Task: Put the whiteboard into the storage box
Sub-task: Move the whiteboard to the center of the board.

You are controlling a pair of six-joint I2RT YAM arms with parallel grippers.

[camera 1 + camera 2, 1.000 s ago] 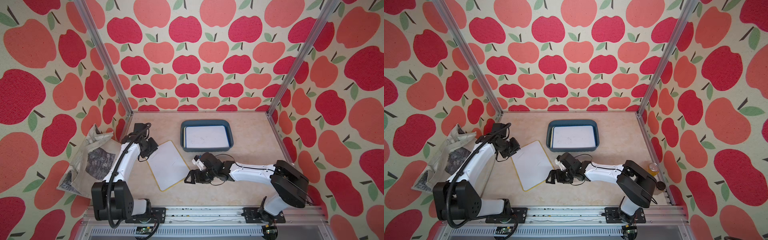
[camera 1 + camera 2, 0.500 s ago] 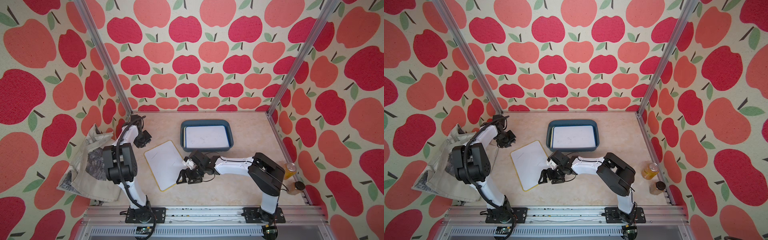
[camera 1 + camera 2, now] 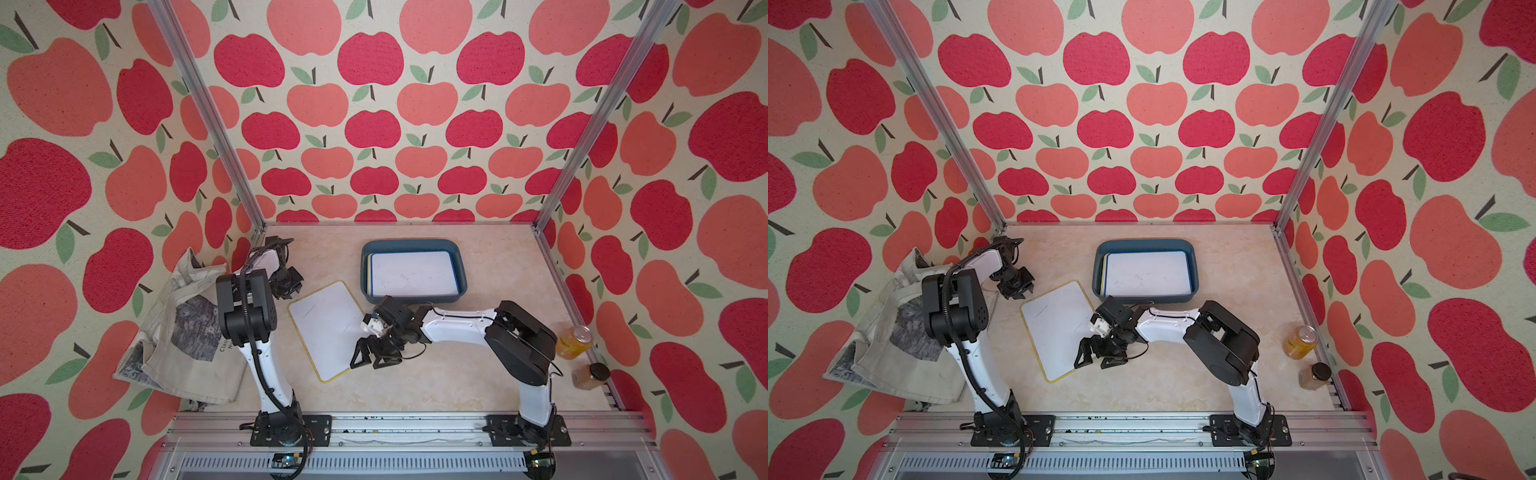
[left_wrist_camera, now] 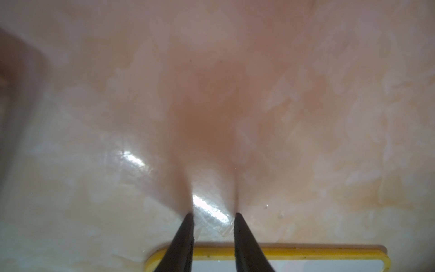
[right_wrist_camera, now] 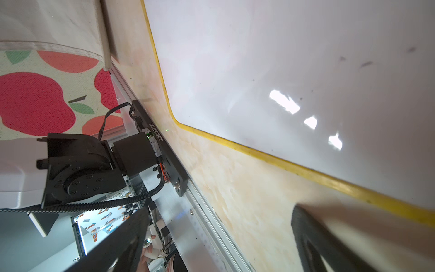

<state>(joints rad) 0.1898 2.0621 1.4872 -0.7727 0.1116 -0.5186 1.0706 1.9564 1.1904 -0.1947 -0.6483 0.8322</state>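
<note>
The beige marbled tabletop [image 3: 498,266] fills the lower middle of both top views. A dark blue storage box [image 3: 411,243] sits at its back middle. A yellow-edged whiteboard [image 3: 328,328] lies flat and askew just lower left of the box. A crumpled cloth bag [image 3: 183,332] overlaps the left edge. A can [image 3: 575,341] and a jar [image 3: 590,376] stand at the right edge.

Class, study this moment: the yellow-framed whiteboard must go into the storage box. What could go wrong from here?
1. The whiteboard lies flat on the table; the open right jaws at its edge may only push it.
2. The storage box already holds boards nearly filling it, so a skewed whiteboard might catch on the rim.
</note>
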